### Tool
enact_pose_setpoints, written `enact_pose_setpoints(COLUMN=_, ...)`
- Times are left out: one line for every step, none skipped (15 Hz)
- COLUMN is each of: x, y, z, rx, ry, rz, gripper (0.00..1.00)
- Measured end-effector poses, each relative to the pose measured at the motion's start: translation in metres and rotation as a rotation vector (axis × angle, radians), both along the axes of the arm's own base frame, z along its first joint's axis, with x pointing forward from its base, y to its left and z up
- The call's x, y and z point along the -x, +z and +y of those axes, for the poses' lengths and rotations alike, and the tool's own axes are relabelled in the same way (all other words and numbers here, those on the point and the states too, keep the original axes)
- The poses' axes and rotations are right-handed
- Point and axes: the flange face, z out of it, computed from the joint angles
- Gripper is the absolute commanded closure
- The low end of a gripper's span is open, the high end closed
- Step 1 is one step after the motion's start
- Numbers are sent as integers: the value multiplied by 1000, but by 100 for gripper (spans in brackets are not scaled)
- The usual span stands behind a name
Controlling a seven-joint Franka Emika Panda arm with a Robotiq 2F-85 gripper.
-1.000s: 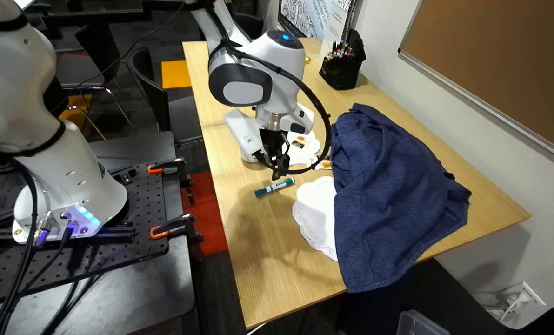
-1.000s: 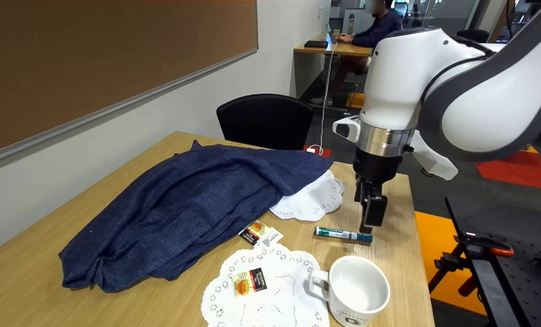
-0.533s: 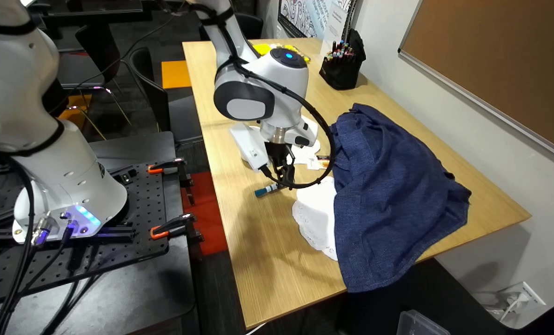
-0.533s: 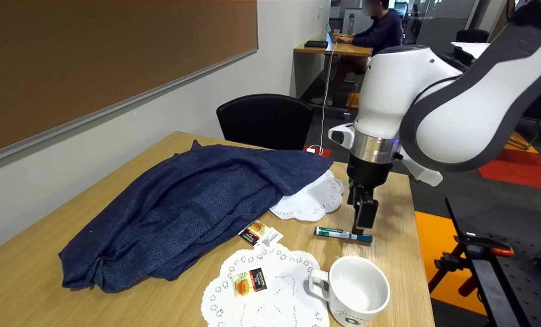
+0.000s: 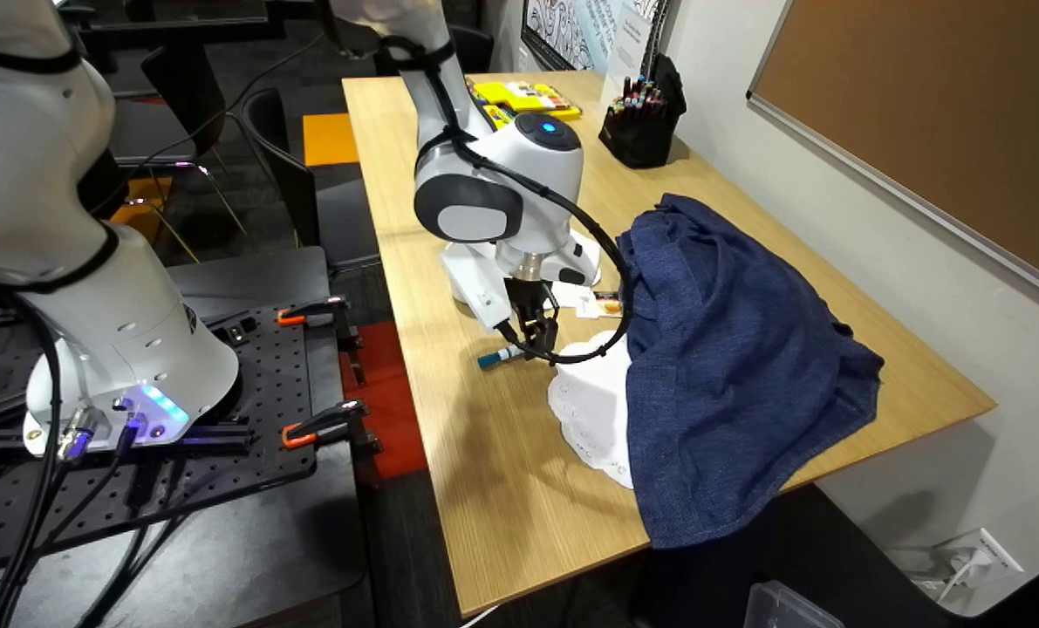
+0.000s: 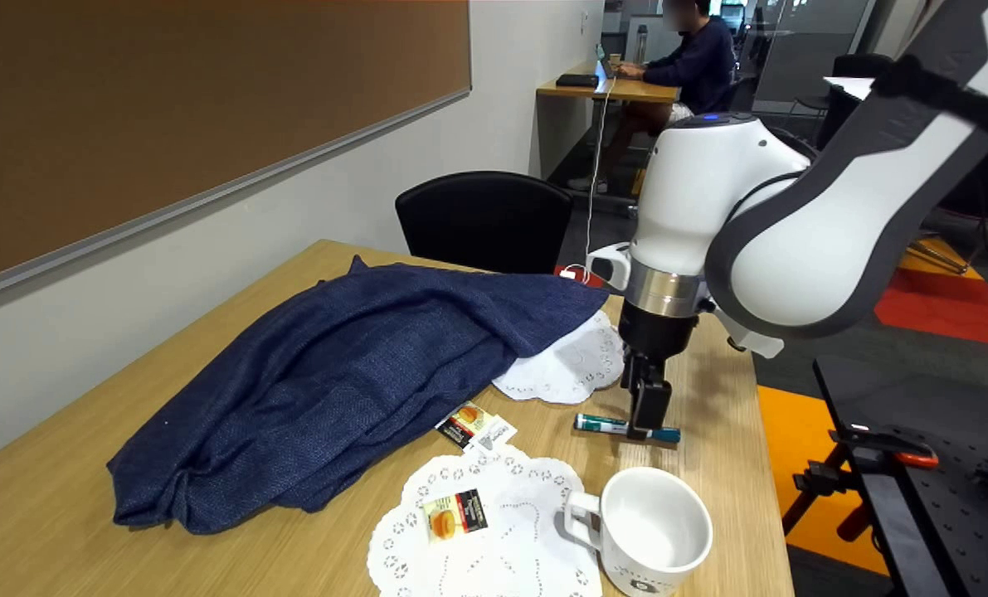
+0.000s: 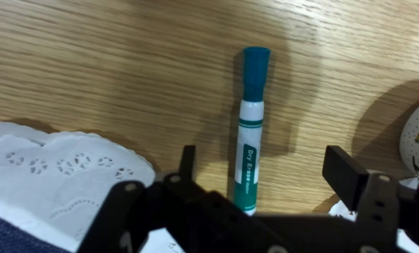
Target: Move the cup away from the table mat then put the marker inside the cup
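The marker (image 7: 249,147), white and teal-green with a dark teal cap, lies on the wooden table in all views. My gripper (image 7: 262,161) is open, its fingers apart on either side of the marker's body, not touching it. In both exterior views the fingertips (image 6: 641,427) (image 5: 538,349) are low over the marker (image 6: 600,424). The whitish cup (image 6: 655,522) stands upright beside the lacy table mat (image 6: 510,568), its handle over the mat's edge. Part of the cup (image 7: 418,140) shows at the wrist view's right edge. The arm mostly hides it in an exterior view.
A dark blue cloth (image 6: 352,390) covers part of another white doily (image 6: 564,365), close to the gripper. One packet (image 6: 455,514) lies on the mat and another (image 6: 464,423) by the cloth. A black marker case (image 5: 641,126) and yellow boxes (image 5: 523,98) stand farther along the table.
My gripper has come down and moved along the marker from its cap end toward its middle, staying open. The marker, cup and mat have not moved.
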Motion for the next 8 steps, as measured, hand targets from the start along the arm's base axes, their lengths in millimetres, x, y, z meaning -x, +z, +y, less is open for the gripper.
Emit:
enact_pose_setpoints(x=-2, y=-2, z=0, rx=0, ry=2, rz=1, gripper=17)
enact_pose_setpoints(x=-4, y=-3, z=0, rx=0, ry=5, rz=1, gripper=15)
enact_pose_setpoints(x=-6, y=-5, z=0, rx=2, ry=8, rz=1, gripper=17)
enact_pose_setpoints(x=-8, y=-6, z=0, rx=3, ry=12, rz=1, gripper=16)
enact_pose_setpoints(x=-10, y=-8, z=0, rx=3, ry=14, rz=2, gripper=18)
enact_pose_setpoints(x=-11, y=-9, z=0, rx=4, ry=16, rz=2, gripper=17)
enact_pose_setpoints(x=-13, y=-10, z=0, rx=5, ry=19, rz=2, gripper=17)
enact_pose_setpoints(x=-14, y=-11, z=0, rx=7, ry=22, rz=2, gripper=18)
